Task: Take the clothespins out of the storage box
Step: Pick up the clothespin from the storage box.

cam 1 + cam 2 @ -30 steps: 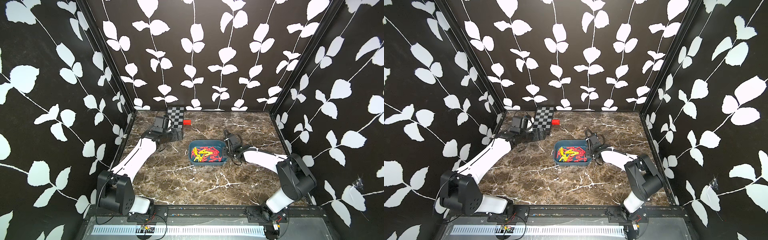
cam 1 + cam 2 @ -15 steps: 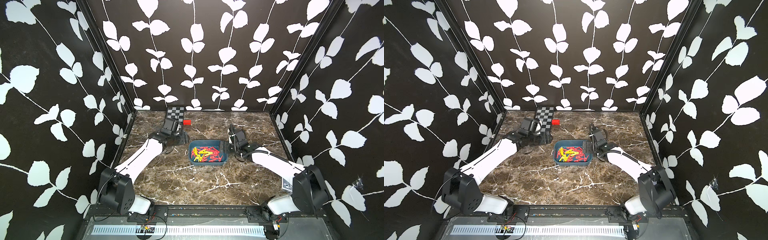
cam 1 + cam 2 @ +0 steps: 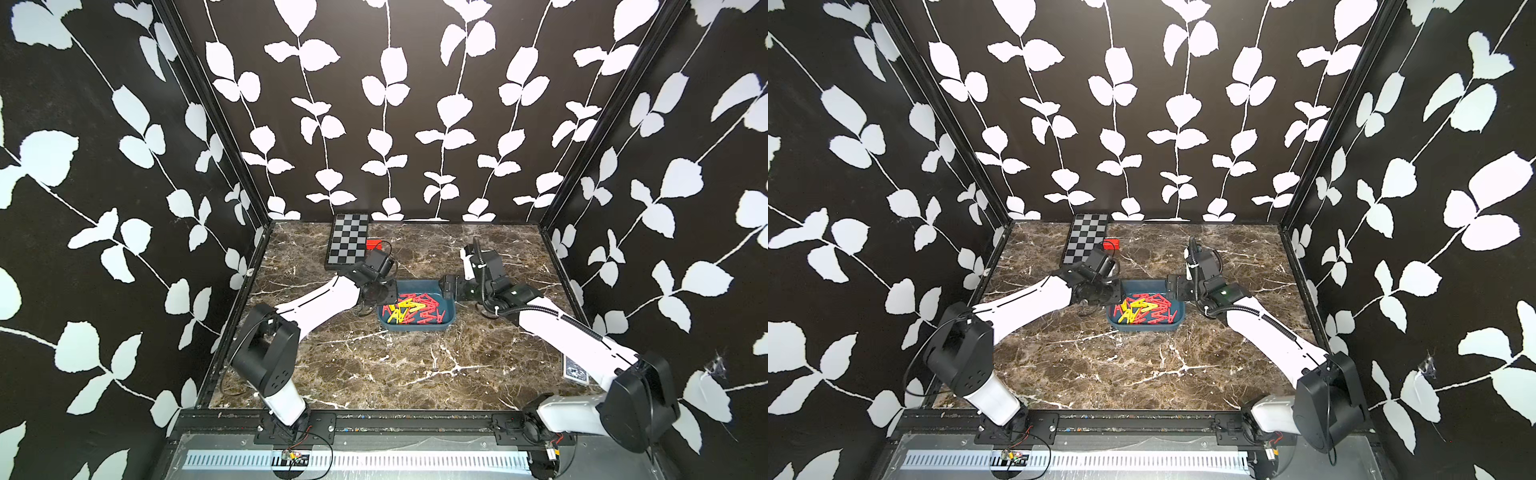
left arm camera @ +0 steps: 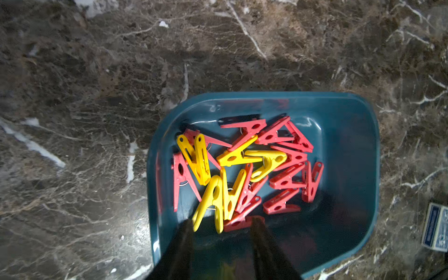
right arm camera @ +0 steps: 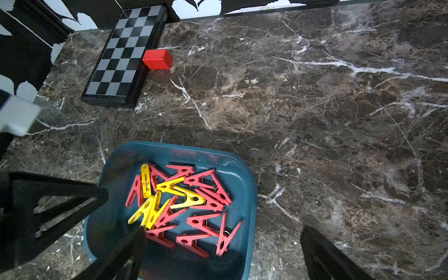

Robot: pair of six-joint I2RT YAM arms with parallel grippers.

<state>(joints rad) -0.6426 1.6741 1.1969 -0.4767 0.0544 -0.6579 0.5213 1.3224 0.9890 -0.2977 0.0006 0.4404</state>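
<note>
You are looking at the storage box (image 3: 415,328) sitting mid-table on the marble table (image 3: 415,374), with the clothespins (image 3: 411,309) lying heaped inside it, mostly red with a few yellow on top. Both top views are showing your left gripper (image 3: 386,297) hanging over the box's far left corner and your right gripper (image 3: 448,287) over its far right corner, but they are hiding the fingertips.

The left wrist view is filling that in. The left gripper (image 4: 221,223) is hovering above the box, its 2 fingers (image 4: 181,247) flanking the ends of a yellow clothespin (image 4: 208,206) and a red clothespin (image 4: 238,223).

The right wrist view is showing the right gripper (image 5: 223,229) spread wide and holding nothing, 1 finger over the pile's edge and the other over bare marble. It is also showing the chessboard (image 5: 123,55) with the red block (image 5: 157,59) just beside it, which the left wrist view is missing. That view is instead catching a small blue box (image 4: 436,228).
</note>
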